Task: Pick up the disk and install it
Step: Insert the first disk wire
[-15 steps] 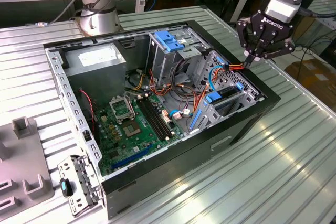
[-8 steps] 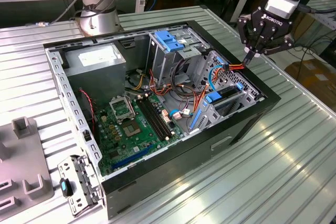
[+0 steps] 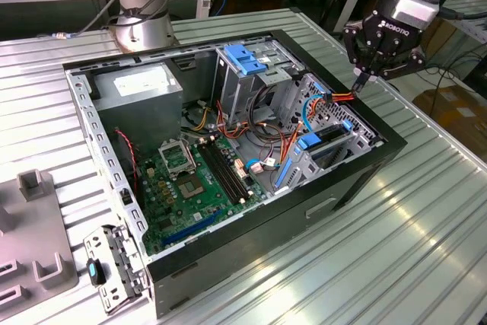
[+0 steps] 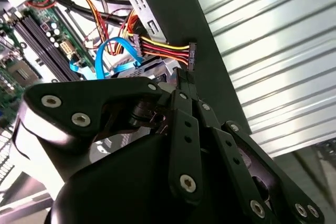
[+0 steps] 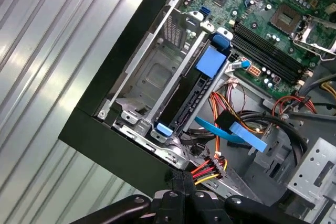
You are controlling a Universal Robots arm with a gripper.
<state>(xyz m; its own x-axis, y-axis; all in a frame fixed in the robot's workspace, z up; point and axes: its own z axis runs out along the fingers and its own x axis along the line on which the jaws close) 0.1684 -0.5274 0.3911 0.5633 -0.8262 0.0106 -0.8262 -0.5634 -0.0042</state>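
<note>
The disk [image 5: 189, 103] stands on edge in the drive bay at the case's corner. Its blue carrier frame [image 3: 312, 142] shows at the top, and a blue clip [image 5: 164, 128] at its end. My gripper [image 3: 358, 81] hangs over that corner of the open computer case [image 3: 358, 169], at the exterior view's right. Its fingers [image 4: 181, 103] are pressed together on the black power connector [image 4: 191, 56] of a yellow, red and black wire bundle [image 5: 207, 170]. In the first wrist view the gripper [image 5: 181, 178] holds the connector just off the disk's near end.
A loose blue flat cable [image 5: 236, 129] lies beside the bay. Inside the case are the green motherboard [image 3: 190, 180], a grey box with a white sticker [image 3: 141, 85] and a silver cage with a blue handle [image 3: 247, 62]. Grey fixtures [image 3: 34, 226] sit on the ribbed metal table [image 3: 426, 249].
</note>
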